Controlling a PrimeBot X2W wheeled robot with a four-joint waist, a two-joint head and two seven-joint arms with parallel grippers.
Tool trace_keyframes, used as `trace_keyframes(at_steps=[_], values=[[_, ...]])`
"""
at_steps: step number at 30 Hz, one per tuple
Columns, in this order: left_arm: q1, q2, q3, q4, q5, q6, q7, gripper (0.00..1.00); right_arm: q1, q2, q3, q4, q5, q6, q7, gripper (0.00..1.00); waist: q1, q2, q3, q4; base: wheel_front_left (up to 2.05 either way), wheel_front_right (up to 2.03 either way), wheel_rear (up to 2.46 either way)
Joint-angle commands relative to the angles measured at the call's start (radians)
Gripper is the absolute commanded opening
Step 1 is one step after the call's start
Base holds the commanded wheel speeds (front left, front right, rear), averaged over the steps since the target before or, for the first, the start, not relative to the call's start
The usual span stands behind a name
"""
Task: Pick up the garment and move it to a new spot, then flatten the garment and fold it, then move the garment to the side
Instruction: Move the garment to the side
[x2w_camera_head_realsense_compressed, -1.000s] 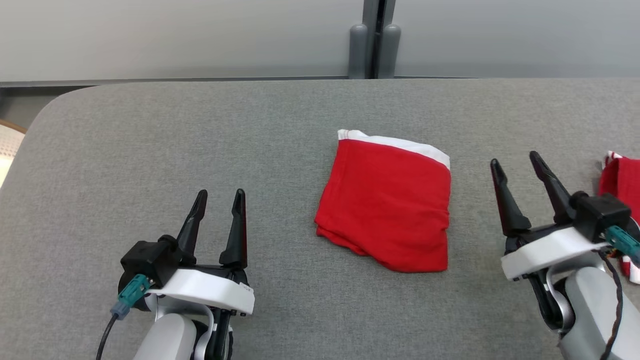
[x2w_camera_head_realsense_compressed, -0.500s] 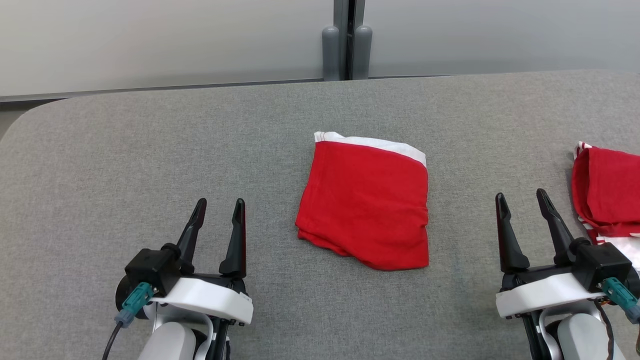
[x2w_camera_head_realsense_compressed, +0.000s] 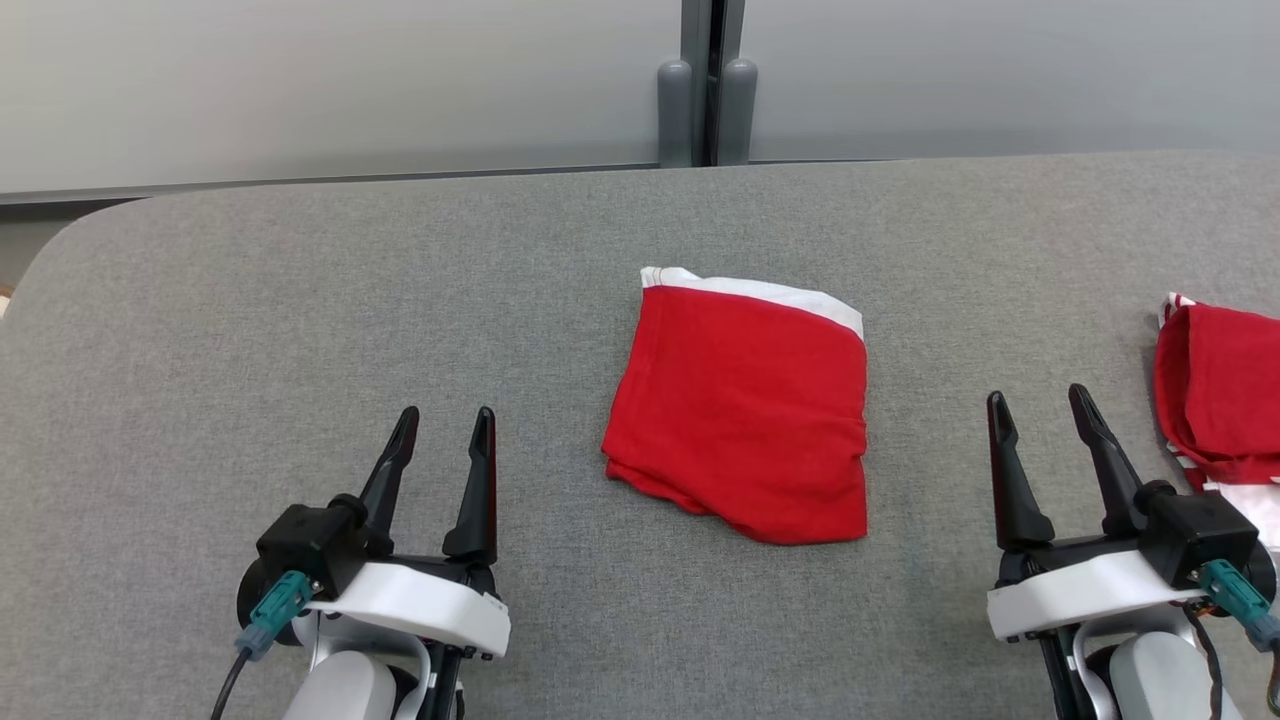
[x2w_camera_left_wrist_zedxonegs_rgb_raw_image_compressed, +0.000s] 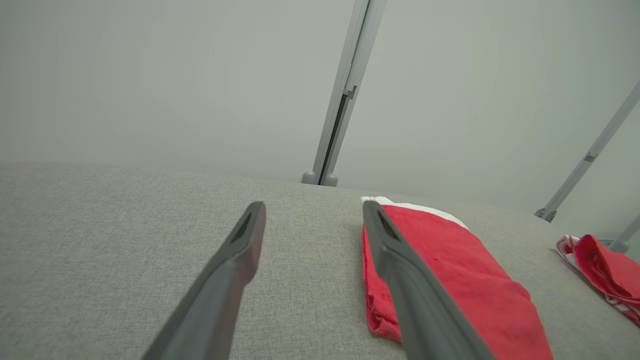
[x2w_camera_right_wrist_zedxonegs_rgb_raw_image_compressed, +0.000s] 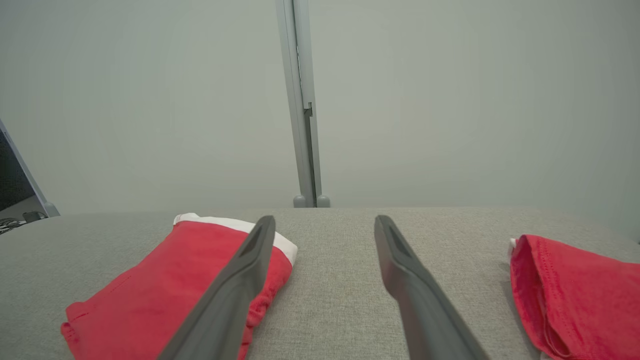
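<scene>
On grey table, folded red garment, between open hands

The table is covered in grey woven cloth, flat and unwrinkled, with a straight far edge and a rounded far-left corner. Near its middle lies a garment, red, folded into a rough square and resting flat on the cloth. A white band runs along its far edge, and at its near-left corner the folded layers show as uneven stacked edges (the near edge slants rather than running straight). Well apart from it, at the table's right side, lies a second garment, also red, loosely folded, with white and striped trim at its edges; the picture's border cuts it off.
</scene>
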Motion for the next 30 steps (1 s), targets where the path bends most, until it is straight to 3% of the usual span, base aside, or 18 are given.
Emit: trace_keyframes(at_steps=[1, 13, 18, 28, 29, 30], values=[[0.002, 0.004, 0.000, 0.001, 0.000, -0.001, -0.004, 1.00, 0.003, -0.004, -0.002, 0.001, -0.005, 0.000, -0.005, 1.00, 0.0000, -0.0001, 0.000, 0.002, 0.00, 0.00, 0.00], [-0.027, 0.004, -0.026, -0.003, -0.008, -0.005, -0.004, 1.00, -0.068, 0.010, 0.087, 0.060, 0.061, 0.000, 0.026, 1.00, 0.0000, -0.0001, 0.067, 0.051, 0.00, 0.00, 0.00], [-0.050, 0.004, -0.046, -0.001, -0.013, -0.007, -0.004, 1.00, -0.123, 0.020, 0.084, 0.159, 0.122, 0.000, 0.092, 1.00, 0.0000, -0.0001, 0.106, 0.083, 0.00, 0.00, 0.00], [-0.071, 0.004, -0.067, 0.000, -0.020, -0.001, -0.004, 1.00, -0.214, 0.037, 0.089, 0.339, 0.192, 0.000, 0.114, 1.00, 0.0000, -0.0001, 0.145, 0.123, 0.00, 0.00, 0.00], [-0.072, 0.004, -0.067, -0.001, -0.020, 0.000, -0.004, 1.00, -0.220, 0.037, 0.093, 0.353, 0.189, 0.000, 0.113, 0.78, 0.0000, -0.0001, 0.147, 0.123, 0.00, 0.00, 0.00], [-0.075, 0.004, -0.065, -0.003, -0.021, 0.001, -0.004, 1.00, -0.228, 0.039, 0.101, 0.366, 0.182, 0.000, 0.108, 0.05, 0.0000, -0.0001, 0.148, 0.123, 0.00, 0.00, 0.00]])
